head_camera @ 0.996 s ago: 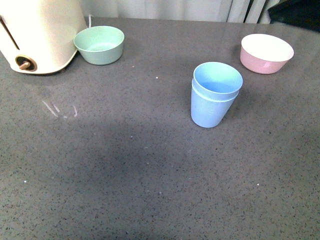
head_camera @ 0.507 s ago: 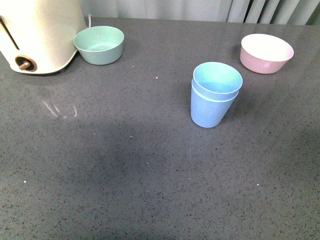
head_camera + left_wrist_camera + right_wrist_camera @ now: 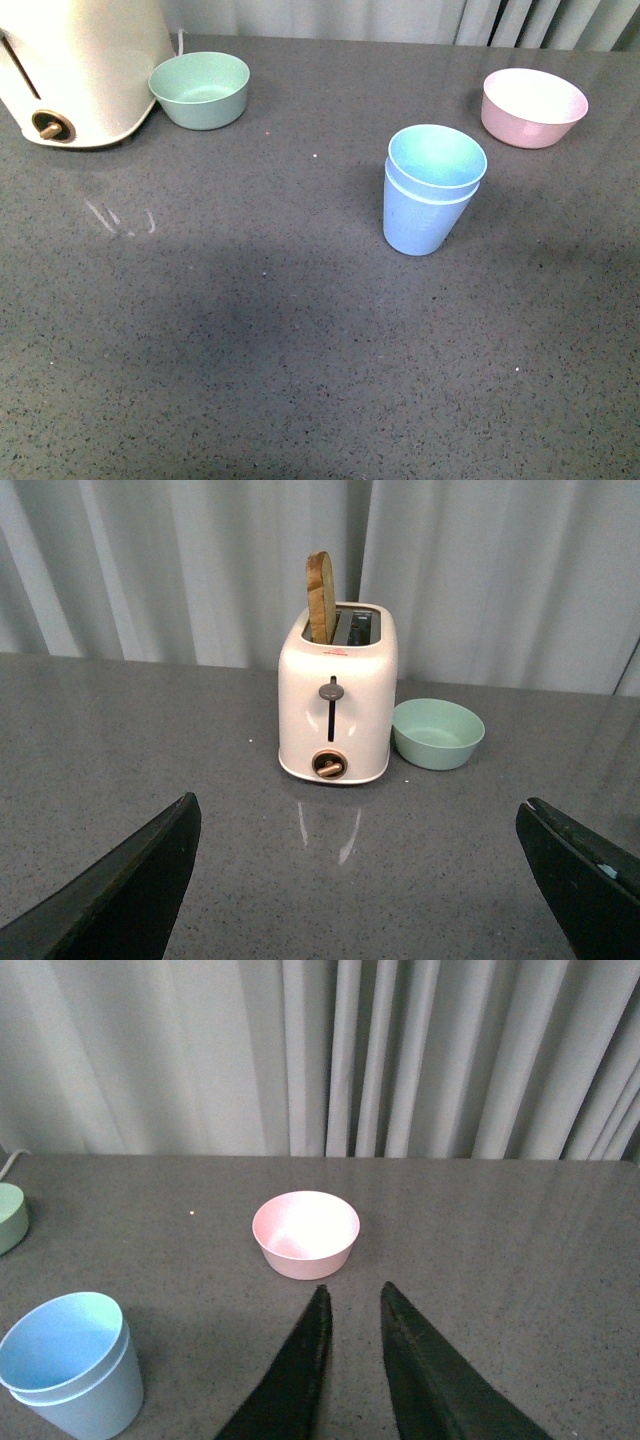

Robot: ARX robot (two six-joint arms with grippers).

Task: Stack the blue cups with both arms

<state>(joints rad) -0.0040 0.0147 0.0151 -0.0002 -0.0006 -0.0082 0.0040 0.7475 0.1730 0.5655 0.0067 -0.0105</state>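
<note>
Neatly nested, the tapered plastic blue cups (image 3: 430,190) stand free; left gripper (image 3: 360,880) splayed wide, right gripper (image 3: 352,1310) nearly closed.

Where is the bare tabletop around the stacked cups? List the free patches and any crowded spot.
Free: the whole near stretch of the table in front of the stacked blue cups; the wide middle between them and the mint green bowl; a narrower gap between the cups and the pink bowl. Crowded: the far left corner, where the green bowl sits close beside the toaster.
</note>
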